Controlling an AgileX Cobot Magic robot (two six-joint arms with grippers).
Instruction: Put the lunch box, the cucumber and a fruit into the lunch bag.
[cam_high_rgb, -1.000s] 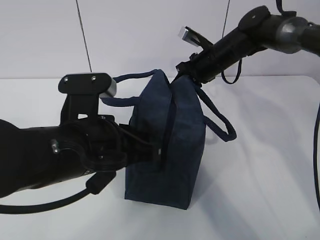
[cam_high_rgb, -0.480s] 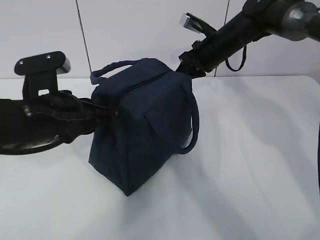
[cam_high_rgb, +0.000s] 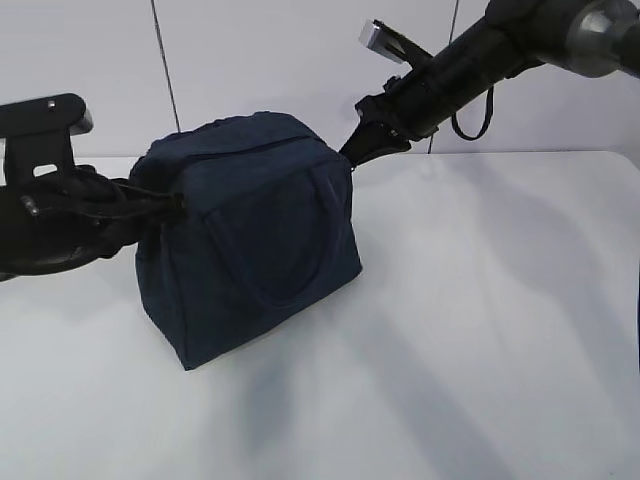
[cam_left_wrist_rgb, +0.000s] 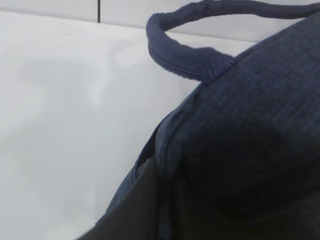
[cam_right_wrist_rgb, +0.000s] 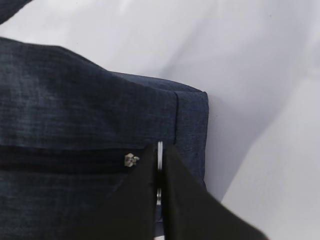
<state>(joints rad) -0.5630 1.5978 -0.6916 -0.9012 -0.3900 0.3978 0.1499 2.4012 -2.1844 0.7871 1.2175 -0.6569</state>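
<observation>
Navy fabric fills the middle of a white table (cam_high_rgb: 500, 330), and a black robot arm reaches in from each side. On the left, the left gripper (cam_high_rgb: 170, 205) meets the left end of the lunch bag (cam_high_rgb: 250, 260), its fingers closed on the cloth there; the left wrist view shows dark fabric pressed close and one loop handle (cam_left_wrist_rgb: 185, 55) arching above it. The lunch bag stands on the table left of center, boxy, its zipper (cam_high_rgb: 255, 148) running along the top. At the upper right corner of the bag, the right gripper (cam_high_rgb: 352, 158) comes down at a slant, fingers pinched tight on the silver zip pull (cam_right_wrist_rgb: 159, 152), as the right wrist view shows. The zipper slider (cam_right_wrist_rgb: 131, 159) sits just beside those fingertips.
</observation>
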